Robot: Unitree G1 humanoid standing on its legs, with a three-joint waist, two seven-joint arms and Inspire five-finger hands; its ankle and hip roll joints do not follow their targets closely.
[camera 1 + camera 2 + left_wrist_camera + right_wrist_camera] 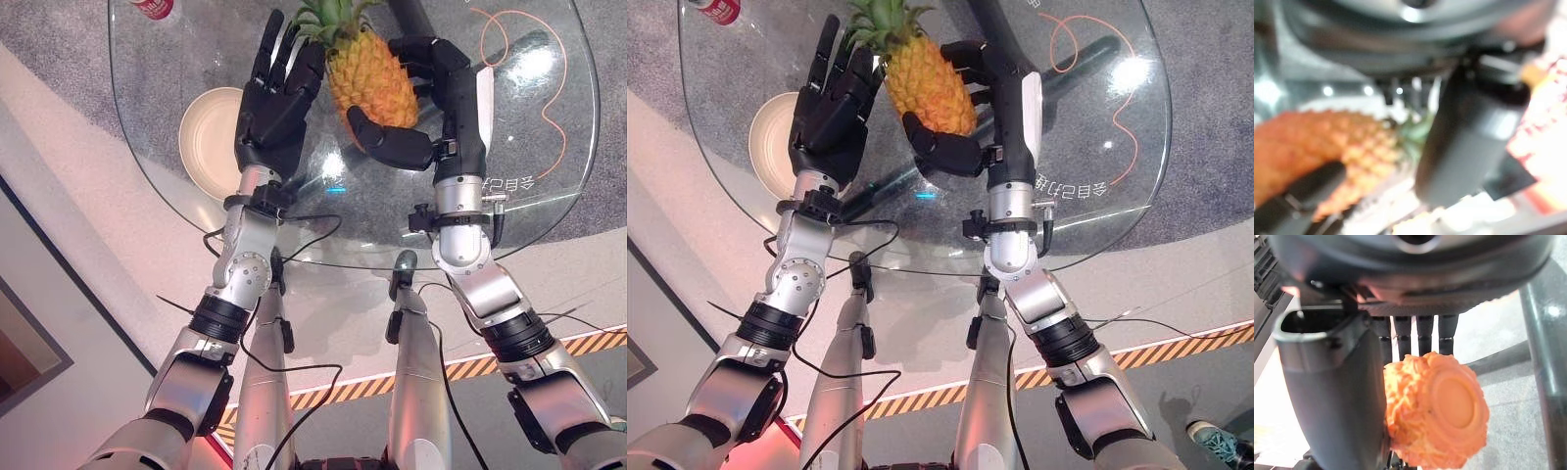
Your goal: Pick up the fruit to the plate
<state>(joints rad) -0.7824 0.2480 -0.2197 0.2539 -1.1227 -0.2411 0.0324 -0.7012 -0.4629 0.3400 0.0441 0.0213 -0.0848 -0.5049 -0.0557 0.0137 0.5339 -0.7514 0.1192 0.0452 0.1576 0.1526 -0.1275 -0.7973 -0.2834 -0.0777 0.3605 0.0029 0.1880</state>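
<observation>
In the left eye view we see the pineapple (370, 76) above the round glass table (549, 211), and we take this fruit as our landmark. Our right hand (431, 117) is curled around the pineapple: the thumb crosses under its lower end and the fingers wrap its far side. Our left hand (279, 93) stands just beside the pineapple on the other side, with straight fingers that lie against the fruit near its green crown. The cream plate (206, 137) lies on the table beyond the left hand, away from the pineapple and partly covered by that hand. A red can (154, 8) stands at the table edge, well apart from the pineapple. An orange line (558, 108) runs on the glass on the right-hand side of the fruit.

In the right eye view we see the same scene; the pineapple is between both hands, not over the plate.

In the left wrist view the pineapple is near the dark thumb (1469, 137).

In the right wrist view the thumb (1337, 401) presses the pineapple's side, and the fingers (1420, 335) curl behind it.
</observation>
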